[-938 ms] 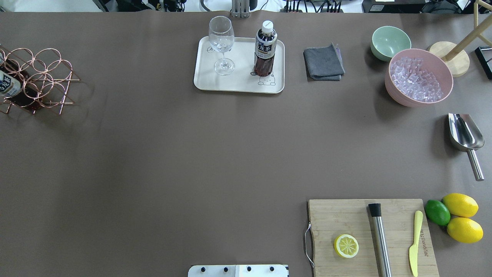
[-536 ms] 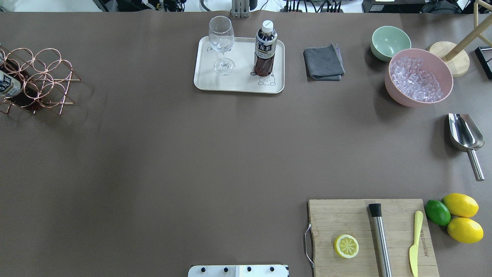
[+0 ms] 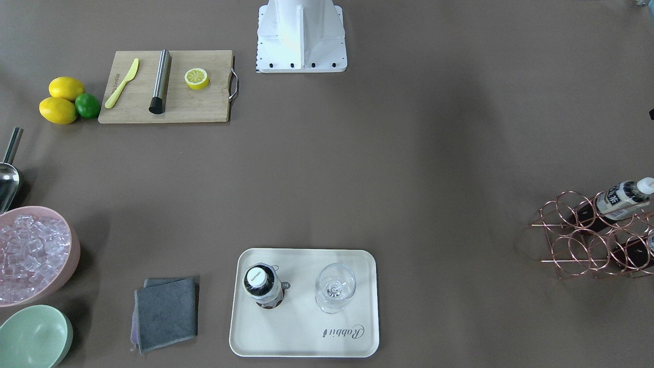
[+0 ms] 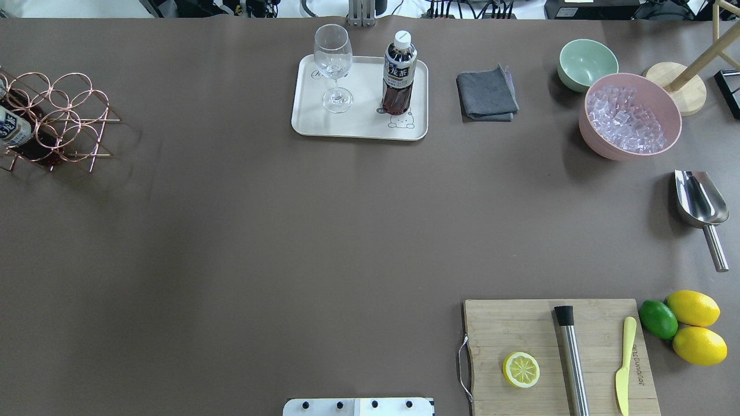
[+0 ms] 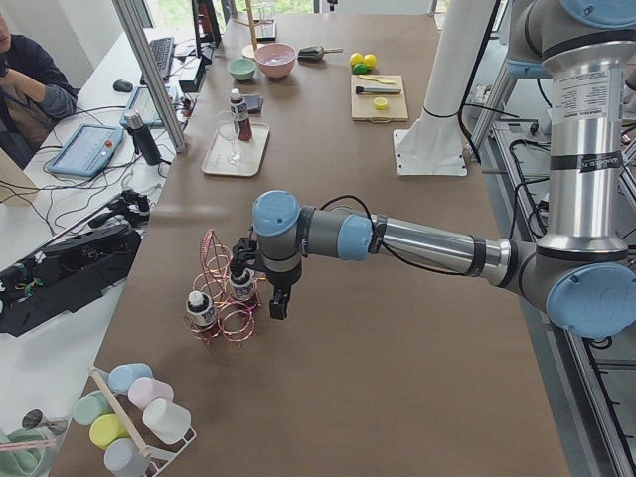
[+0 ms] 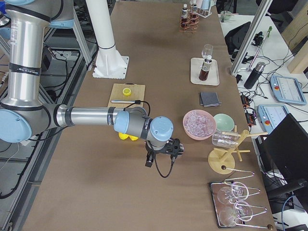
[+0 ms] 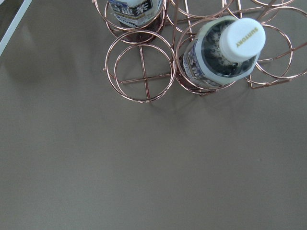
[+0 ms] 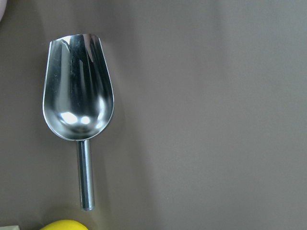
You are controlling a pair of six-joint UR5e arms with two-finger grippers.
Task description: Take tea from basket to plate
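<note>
One tea bottle (image 4: 399, 72) already stands upright on the plate (image 4: 358, 126), at the middle of the bench's (image 4: 289, 231) far edge, just beside a wine glass (image 4: 334, 66). The basket (image 4: 65, 122) sits by the far corner on the robot's left and holds two more. From the wrist camera above it I can see a capped bottle (image 7: 223, 50) in one ring and a second bottle (image 7: 134, 9) in the ring next to it.

The left gripper (image 5: 278, 308) hangs just beside the basket, but I can't tell from here whether its fingers are spread or pressed together. The same goes for the right gripper (image 6: 163, 153), which hovers over the scoop (image 8: 79, 103) near the bench's right end.

If another bottle is to come out, my worry is the wire. The rings hug the bottles closely, so a label could snag and drag the light basket up with it. Fingers coming down could also strike the neighbouring rings. At the plate, the glass looks easy to knock over.
</note>
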